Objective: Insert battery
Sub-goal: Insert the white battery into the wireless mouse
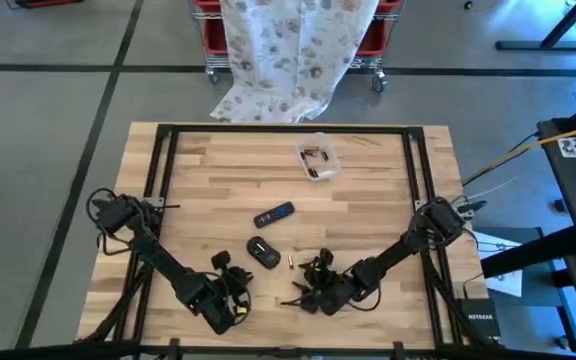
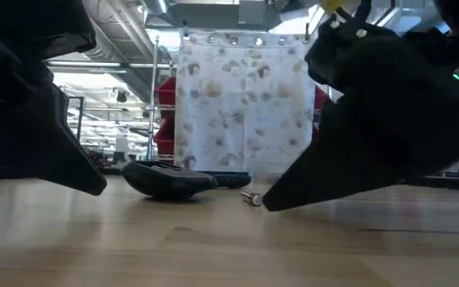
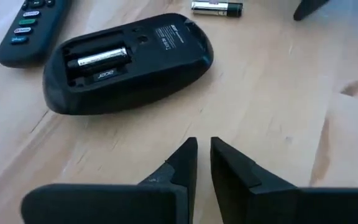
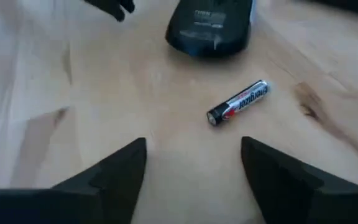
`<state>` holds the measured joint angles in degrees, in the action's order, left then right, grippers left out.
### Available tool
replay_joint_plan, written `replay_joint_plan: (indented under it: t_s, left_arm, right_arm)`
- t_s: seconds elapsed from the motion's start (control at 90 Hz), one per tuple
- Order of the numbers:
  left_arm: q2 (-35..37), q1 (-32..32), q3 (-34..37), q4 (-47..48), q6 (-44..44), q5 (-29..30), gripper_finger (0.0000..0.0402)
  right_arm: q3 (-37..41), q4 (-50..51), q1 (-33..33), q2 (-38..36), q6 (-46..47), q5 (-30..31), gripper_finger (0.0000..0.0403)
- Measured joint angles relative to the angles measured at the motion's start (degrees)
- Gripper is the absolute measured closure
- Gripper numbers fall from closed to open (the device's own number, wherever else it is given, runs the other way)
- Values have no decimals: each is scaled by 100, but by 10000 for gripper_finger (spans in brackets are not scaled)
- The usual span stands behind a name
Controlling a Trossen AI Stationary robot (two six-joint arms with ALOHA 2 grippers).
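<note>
Lying between mouse and right gripper, loose battery.

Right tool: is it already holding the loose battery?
No. The right tool is open, and the battery lies on the table ahead of it.

Grey floor crossed by dark lines surrounds the butcher-block wooden table. Beyond its far edge, a patterned white cloth drapes over a wheeled rack holding red bins. Ceiling light strips glow in the low view.
</note>
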<state>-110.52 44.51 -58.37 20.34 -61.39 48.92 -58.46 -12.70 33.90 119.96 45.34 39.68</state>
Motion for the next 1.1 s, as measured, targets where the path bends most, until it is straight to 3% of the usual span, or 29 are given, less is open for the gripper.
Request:
replay_joint_plan:
  t_s: [0.189,0.367,0.5,0.7,0.856,1.1]
  left_arm:
    - [0,9,4,-33,29,-5,375]
    - [0,11,4,-102,-9,-18,375]
    - [0,11,4,-195,-10,-28,375]
    - [0,11,4,-127,47,-31,375]
    - [59,10,2,256,-213,-94,375]
    - [315,-36,0,2152,-1906,-77,375]
  right_arm:
    - [-717,801,-201,517,362,796,145]
    - [-879,1182,-340,656,406,615,182]
    - [-779,1225,-342,650,416,558,246]
    - [-778,1318,-357,634,-22,386,384]
    - [-776,1692,-362,521,-233,381,395]
    - [-677,2849,-179,-249,-1035,119,401]
